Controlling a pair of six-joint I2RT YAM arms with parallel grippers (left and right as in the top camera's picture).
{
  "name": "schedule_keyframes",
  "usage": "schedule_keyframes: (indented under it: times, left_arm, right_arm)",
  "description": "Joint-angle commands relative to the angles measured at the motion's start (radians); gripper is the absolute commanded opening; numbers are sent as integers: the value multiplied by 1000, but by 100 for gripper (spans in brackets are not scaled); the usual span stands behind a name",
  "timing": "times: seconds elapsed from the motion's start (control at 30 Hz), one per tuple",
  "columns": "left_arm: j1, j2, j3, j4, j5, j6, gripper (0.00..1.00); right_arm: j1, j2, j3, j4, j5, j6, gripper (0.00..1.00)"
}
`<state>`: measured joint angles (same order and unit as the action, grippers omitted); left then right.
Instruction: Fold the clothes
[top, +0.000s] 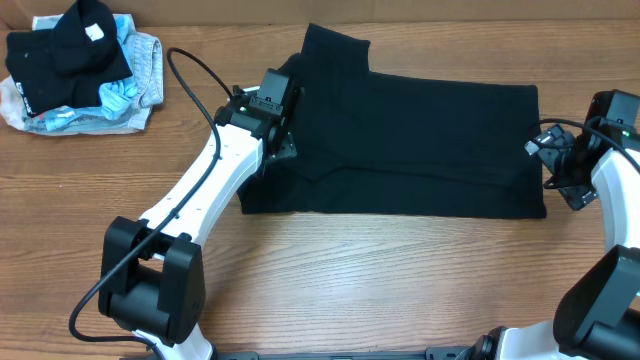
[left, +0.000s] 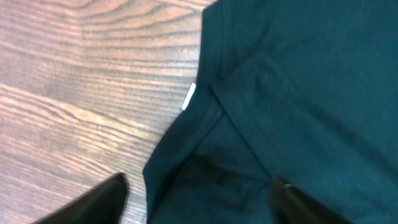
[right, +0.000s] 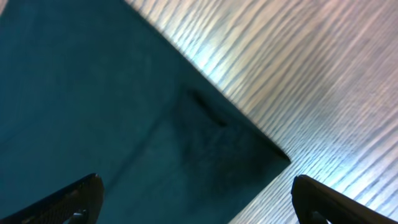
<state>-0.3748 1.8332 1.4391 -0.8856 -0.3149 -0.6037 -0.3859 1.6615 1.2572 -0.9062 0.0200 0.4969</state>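
Black-fingered left gripper (left: 199, 183) hangs spread and empty over what looks like the sleeve seam; right gripper (right: 198, 180), likewise, over a hem corner. Beneath both, the clothes (top: 420, 140) lie flat (on the surface (top: 400, 270)). A shallow pinch could snag one layer and skew it.

The clothes (top: 420, 150) are plain black with a small white label (left: 188, 96), the counter (top: 350, 290) is brown with streaky wood grain, the heap (top: 80, 75) at its far left corner mixes black, pale blue and grey, and the arms (top: 210, 180) are white with black joints.
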Motion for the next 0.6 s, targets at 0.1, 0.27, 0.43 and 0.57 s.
schedule_keyframes:
  times: [0.1, 0.27, 0.43, 0.57]
  left_arm:
    - [6, 4, -21, -33, 211, 89, 16]
    - [10, 37, -97, -16, 238, 88, 4]
    - [27, 74, -103, 29, 327, 223, 4]
    - [46, 125, -103, 43, 387, 222, 4]
  right_arm:
    - [8, -14, 4, 10, -90, -67, 91]
    - [11, 1, -71, 69, -87, -44, 58]
    - [11, 27, -79, 78, -90, -44, 36]
    - [11, 64, -79, 77, -93, -44, 18]
